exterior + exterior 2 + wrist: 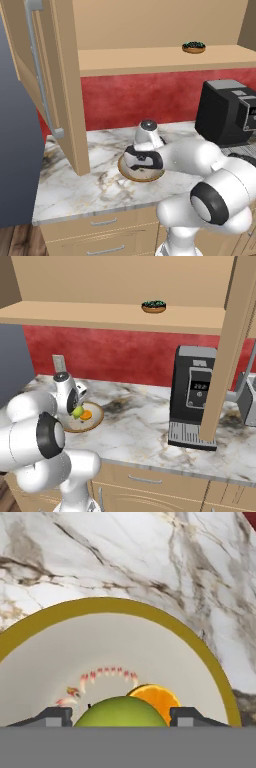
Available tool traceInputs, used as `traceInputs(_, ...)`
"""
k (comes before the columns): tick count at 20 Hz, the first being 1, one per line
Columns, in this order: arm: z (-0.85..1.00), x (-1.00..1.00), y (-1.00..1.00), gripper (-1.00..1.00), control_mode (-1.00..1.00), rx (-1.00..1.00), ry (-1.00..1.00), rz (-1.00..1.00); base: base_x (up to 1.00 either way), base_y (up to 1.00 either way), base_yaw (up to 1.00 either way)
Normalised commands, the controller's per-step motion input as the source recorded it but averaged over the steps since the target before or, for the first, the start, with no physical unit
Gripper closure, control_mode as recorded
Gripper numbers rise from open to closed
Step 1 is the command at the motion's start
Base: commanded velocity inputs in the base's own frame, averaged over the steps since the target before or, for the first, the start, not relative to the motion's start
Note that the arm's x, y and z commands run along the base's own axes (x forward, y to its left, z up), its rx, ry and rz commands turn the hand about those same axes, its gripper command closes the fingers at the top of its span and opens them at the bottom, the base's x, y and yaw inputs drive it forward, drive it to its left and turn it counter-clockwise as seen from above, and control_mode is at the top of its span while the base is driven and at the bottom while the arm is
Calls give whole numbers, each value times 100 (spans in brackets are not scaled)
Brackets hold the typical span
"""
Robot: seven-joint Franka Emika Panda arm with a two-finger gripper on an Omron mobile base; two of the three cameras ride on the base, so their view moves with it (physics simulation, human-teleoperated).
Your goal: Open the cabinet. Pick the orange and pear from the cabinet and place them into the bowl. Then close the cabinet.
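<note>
The claw [120,717] holds the small yellow-green pear [120,713] between its dark tips, low over the shallow brown-rimmed bowl [210,662], beside the bright orange [159,698].

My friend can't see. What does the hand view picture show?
A green pear sits between the gripper's two dark fingertips, over the bowl. The orange lies in the bowl beside it, and the bowl rests on a marble counter.

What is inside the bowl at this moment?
The orange lies inside the bowl. The pear sits between the gripper fingertips, just over the bowl floor, covering part of the orange and the floor beneath.
</note>
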Motion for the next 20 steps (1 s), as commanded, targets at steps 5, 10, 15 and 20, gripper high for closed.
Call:
traceInputs(5,-27,27,0,100,-100,0,0,0,0,0,0)
traceInputs(10,-6,11,0,-100,-100,0,0,0,0,0,0)
traceInputs(15,28,0,0,-100,-100,1,0,-3,0,0,0)
traceInputs(20,54,-22,0,-100,-100,0,0,-8,0,0,0)
